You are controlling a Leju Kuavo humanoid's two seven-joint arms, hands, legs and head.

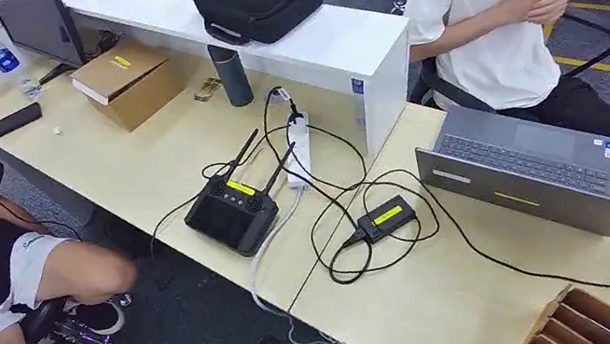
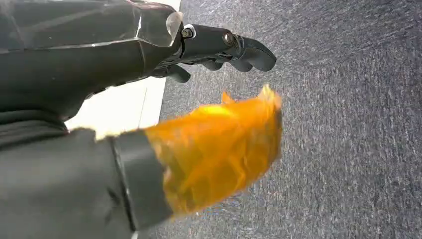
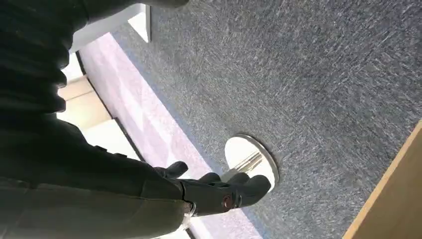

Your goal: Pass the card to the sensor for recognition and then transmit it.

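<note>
sensor (image 1: 385, 217) mid-table, long axis left-right | card not located | left hand (image 2: 219, 50), right hand (image 3: 219, 191) hang low, fingers loosely curled, holding nothing

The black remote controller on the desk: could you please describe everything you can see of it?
The remote controller is a black, plastic-looking box lying flat near the front edge of the pale wooden desk. Two thin black antennas rise tilted from its far side, and a yellow label sits on top between two stick-like knobs. Black cables run close by, and a white power strip lies just beyond it. Nobody touches it.
</note>
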